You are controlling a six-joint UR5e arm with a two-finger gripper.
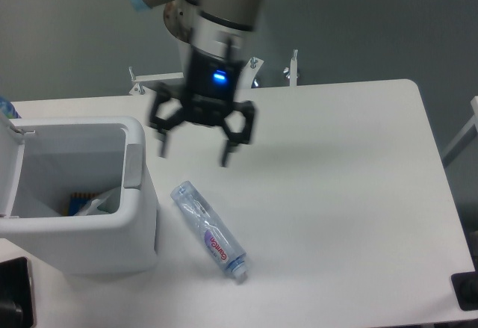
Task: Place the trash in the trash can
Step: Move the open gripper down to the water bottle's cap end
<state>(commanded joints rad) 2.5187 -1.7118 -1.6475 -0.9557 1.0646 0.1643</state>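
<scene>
Camera view from above and in front, somewhat blurred around the moving arm (216, 14). Cut off at the left edge: the hinged lid of the white trash can (142, 216), plus a dark object (15, 302) at the bottom left corner and another (467, 291) at the bottom right. Hard to read inside the bin: a crumpled clear wrapper (101, 203) beside something blue and orange (77, 202), mostly hidden by the near wall. Boxy, smooth plastic with rounded corners for the can, a grey tab (133, 165) on its right rim. Smooth matte white for the table (336, 193), rounded at the far right corner. Crushed clear bottle (208, 230) lying flat on the table just right of the can, blue-purple label near its lower end, blue cap pointing toward the near edge. Gripper (193, 149) hanging above the table, black fingers (225, 152) spread wide and released, holding nothing. Bottle below and slightly toward the camera from the fingertips, clearly apart from them, its upper end roughly beneath the gap between them.
</scene>
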